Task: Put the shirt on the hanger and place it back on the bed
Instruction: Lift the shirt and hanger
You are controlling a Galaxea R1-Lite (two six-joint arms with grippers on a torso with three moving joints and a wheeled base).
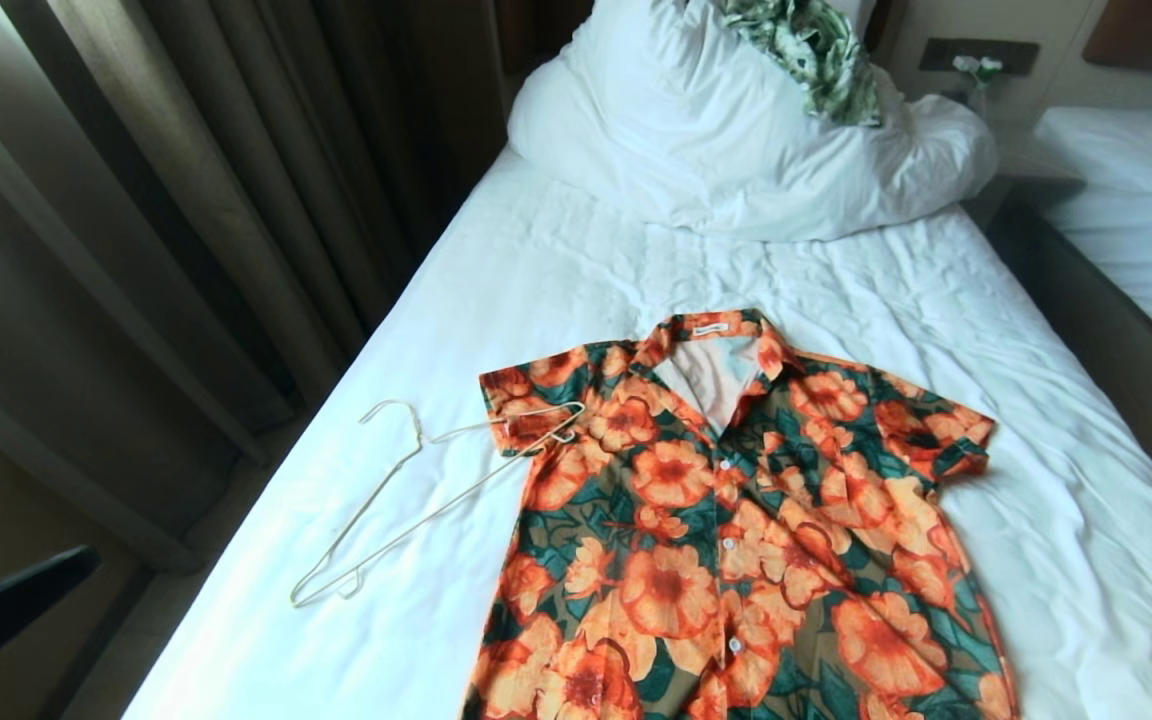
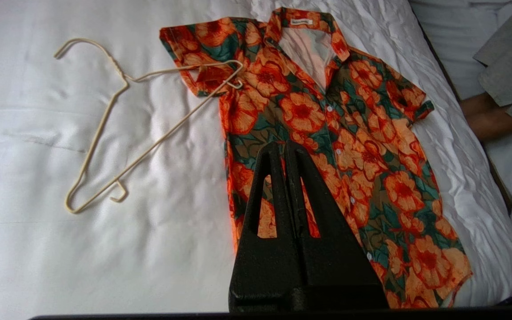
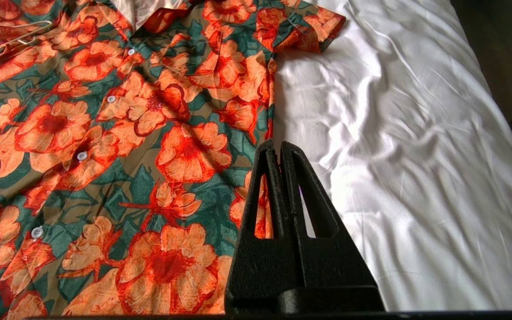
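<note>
The orange-flowered shirt (image 1: 736, 520) lies flat and buttoned on the bed (image 1: 556, 270), collar toward the pillow. The cream wire hanger (image 1: 436, 518) lies on the sheet to its left, one end resting on the near sleeve. In the left wrist view my left gripper (image 2: 284, 144) is shut and empty, hovering over the shirt (image 2: 349, 133) on its hanger side, with the hanger (image 2: 149, 143) off to one side. My right gripper (image 3: 278, 144) is shut and empty above the shirt's (image 3: 127, 133) other side edge. Only my left gripper shows in the head view.
A white pillow and bunched duvet (image 1: 716, 130) with a leaf-print cloth (image 1: 816, 50) fill the head of the bed. Curtains (image 1: 186, 200) hang on the left. A second bed (image 1: 1136, 200) stands to the right. A person's leg (image 2: 487, 118) is beside the bed.
</note>
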